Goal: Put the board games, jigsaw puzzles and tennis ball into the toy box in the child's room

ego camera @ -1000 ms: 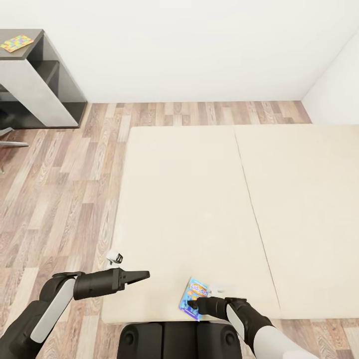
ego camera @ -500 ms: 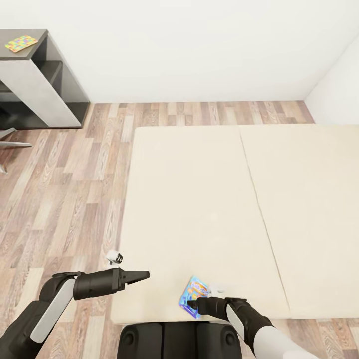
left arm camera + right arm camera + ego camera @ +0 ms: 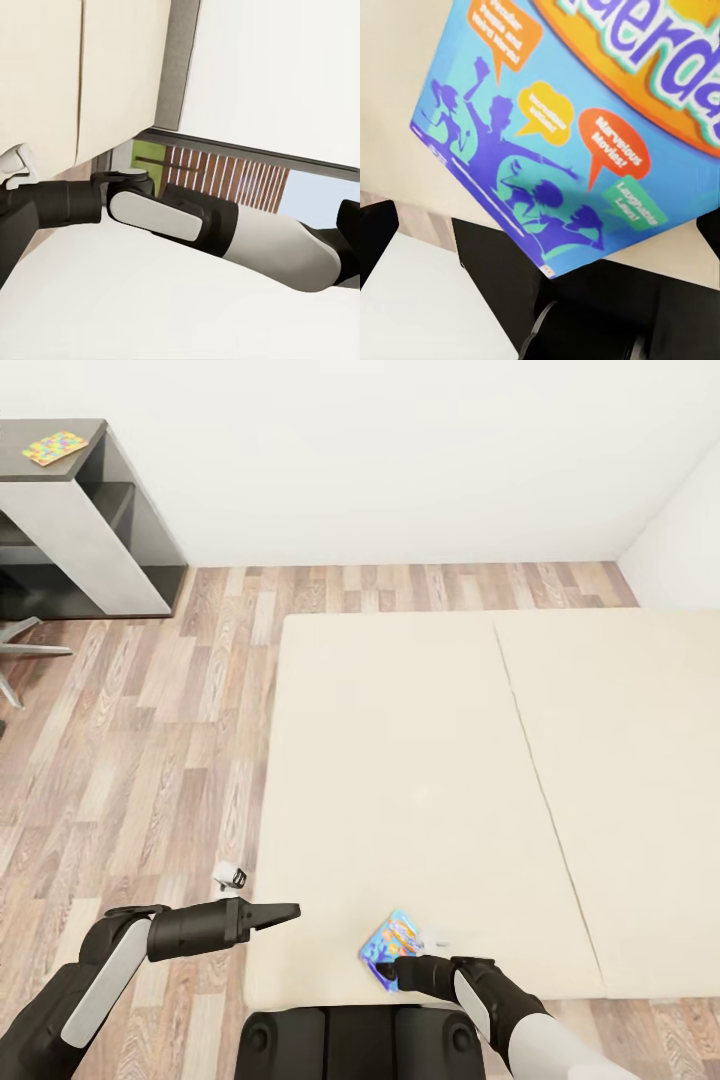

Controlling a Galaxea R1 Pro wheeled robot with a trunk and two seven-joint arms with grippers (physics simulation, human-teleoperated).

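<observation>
- Wood floor [image 3: 150, 740] and a white wall surround the bed [image 3: 420, 760], which has a plain beige mattress in two parts; its near corner lies just in front of the robot.
- At the far left the end of the worktop [image 3: 60, 470] is in the head view, well apart from the bed, and one jigsaw puzzle [image 3: 55, 447] lies on it.
- The blue game [image 3: 392, 945] is at the near edge of the bed, tilted up, with the right end effector [image 3: 388, 967] at its lower edge.
- In the right wrist view the blue game [image 3: 585, 127] is very close to the camera and seems to be held between the two dark fingers [image 3: 375, 232], so I judge this end effector is clamped on it.
- The left end effector [image 3: 285, 910] hangs over the bed edge, empty, its fingers spread wide open.
- The toy box, the ball and the other games are not among the things I can see, so I cannot tell what is already inside.
- My judgement: the task is in an early or middle stage. The blue game must be carried to the toy box, and at least this puzzle is not yet put away.
</observation>
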